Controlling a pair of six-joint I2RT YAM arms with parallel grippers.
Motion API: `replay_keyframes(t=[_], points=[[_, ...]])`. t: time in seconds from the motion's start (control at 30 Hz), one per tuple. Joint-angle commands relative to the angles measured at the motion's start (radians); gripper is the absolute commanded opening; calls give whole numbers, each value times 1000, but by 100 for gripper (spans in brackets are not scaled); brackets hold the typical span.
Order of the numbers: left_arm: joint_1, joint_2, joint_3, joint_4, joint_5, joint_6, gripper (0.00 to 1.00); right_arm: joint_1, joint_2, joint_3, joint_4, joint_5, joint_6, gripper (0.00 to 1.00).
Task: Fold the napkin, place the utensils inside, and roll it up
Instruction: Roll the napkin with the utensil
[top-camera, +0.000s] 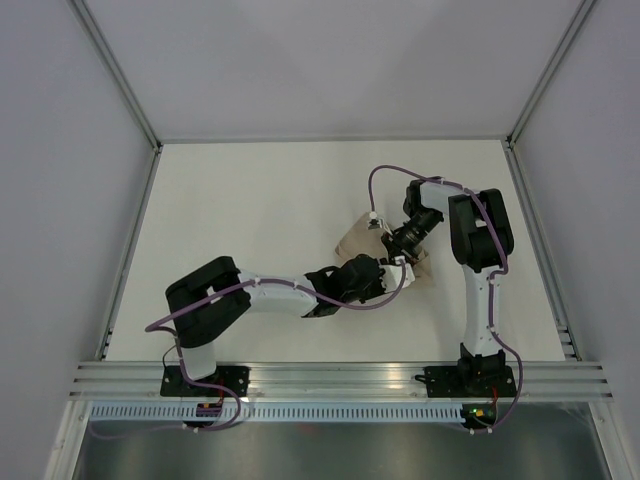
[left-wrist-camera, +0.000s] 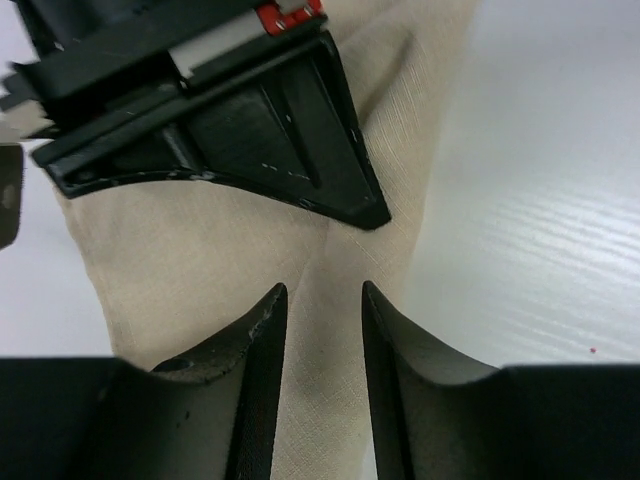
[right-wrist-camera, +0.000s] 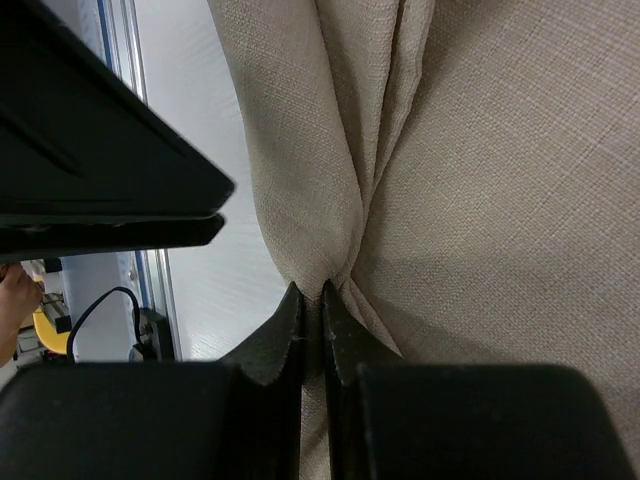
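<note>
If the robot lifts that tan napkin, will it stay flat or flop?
Probably floppy: the napkin bunches into soft pleats where the right tool pinches it. Likely light, since one small pinch gathers it. Its woven, matte surface probably won't slip much.

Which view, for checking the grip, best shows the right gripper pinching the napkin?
Right wrist view: the right gripper is shut on a gathered fold of the napkin. Left wrist view shows only its outer side; the top view shows it tiny.
</note>
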Motion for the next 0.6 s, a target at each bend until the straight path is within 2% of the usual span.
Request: replay_keyframes(t=[0.0, 0.17, 0.4, 0.57], points=[[-14, 34, 15, 54, -39, 143, 41, -1, 47, 11, 75, 87, -29, 0], [-32, 51, 3, 80, -4, 178, 45, -1, 52, 14, 79, 87, -20, 0], [-52, 57, -14, 71, 40, 149, 48, -1, 57, 18, 86, 91, -6, 1], [-55, 86, -35, 100, 25, 161, 49, -1, 58, 20, 89, 95, 1, 0]])
